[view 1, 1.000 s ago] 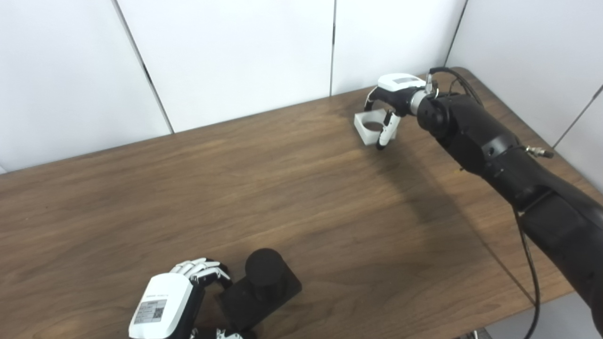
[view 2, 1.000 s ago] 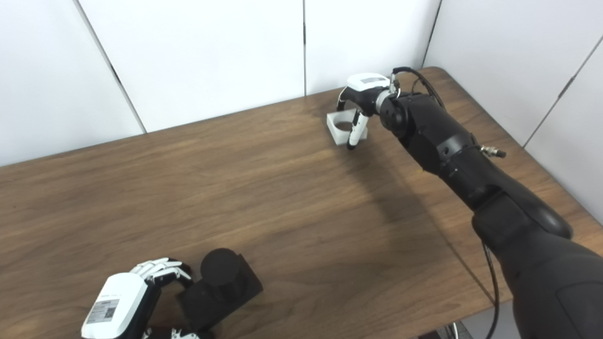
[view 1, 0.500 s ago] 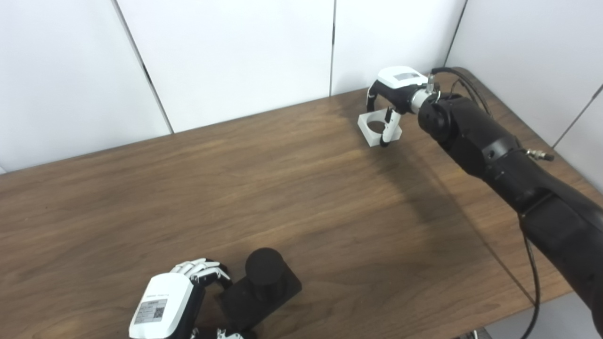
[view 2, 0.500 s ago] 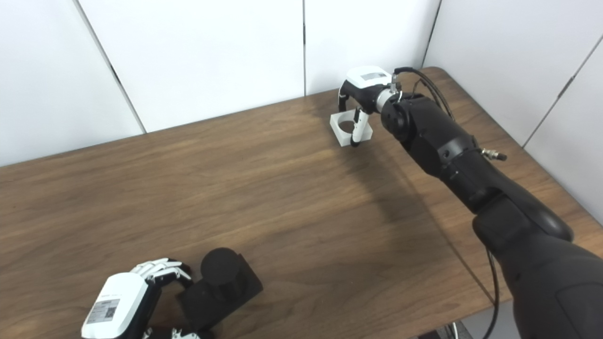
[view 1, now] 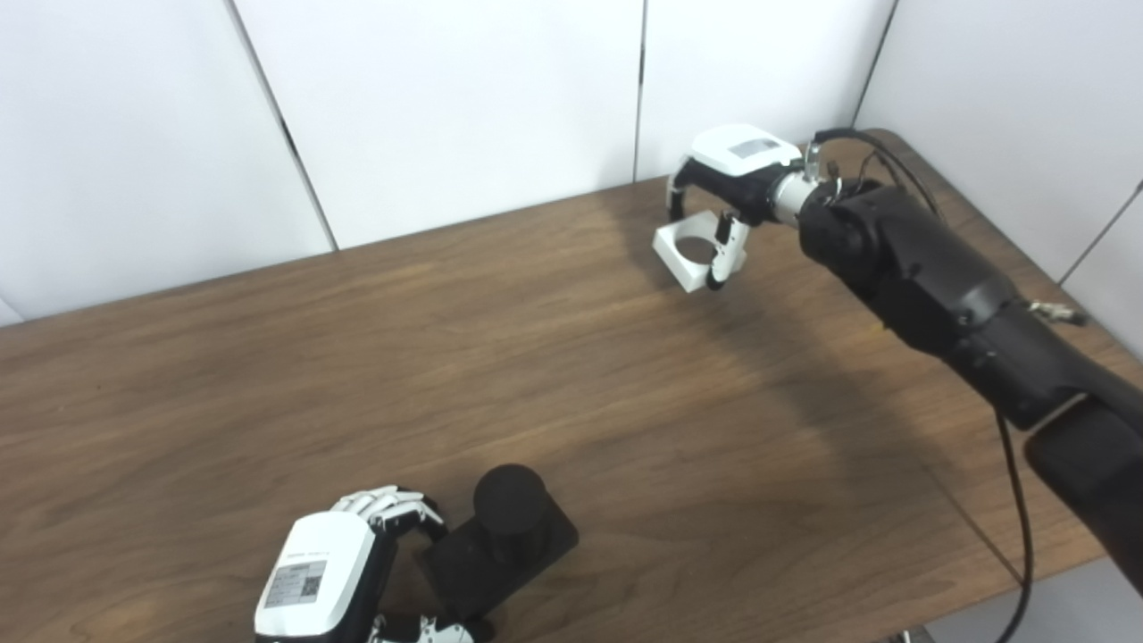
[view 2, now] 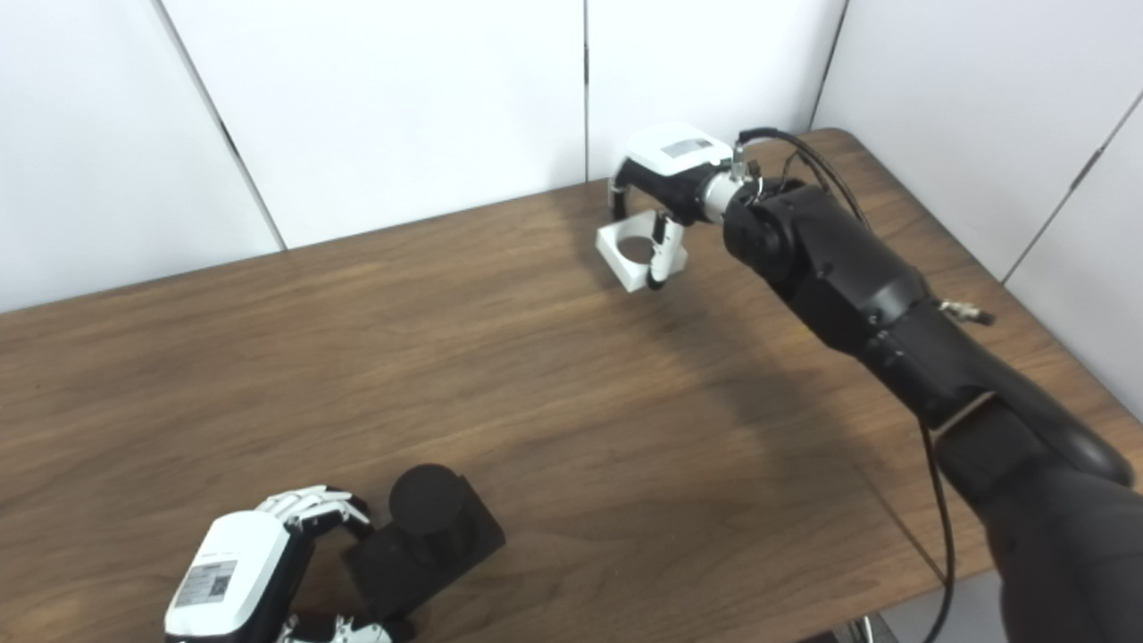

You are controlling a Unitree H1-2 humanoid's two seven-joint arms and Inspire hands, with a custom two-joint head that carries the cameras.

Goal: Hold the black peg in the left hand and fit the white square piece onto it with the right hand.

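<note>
The black peg (view 1: 509, 502), a round post on a flat square base (view 1: 536, 554), stands at the table's near edge, left of centre. My left hand (view 1: 330, 572) is shut on the base's left side, fingers curled over its far edge and thumb under its near edge. At the far right, my right hand (view 1: 728, 174) is shut on the white square piece (view 1: 688, 254), a block with a round hole through it. The piece hangs tilted above the table. In the right eye view the piece (view 2: 629, 254) shows its hole facing up.
The brown wooden table (view 1: 446, 357) spans the view, with white wall panels behind it. A black cable (view 1: 1013, 500) hangs along my right arm near the table's right edge. A wide stretch of bare wood separates the two hands.
The right hand has lifted the white piece off the table and carried it a little left. The left hand still holds the peg's base. The camera has shifted slightly.
</note>
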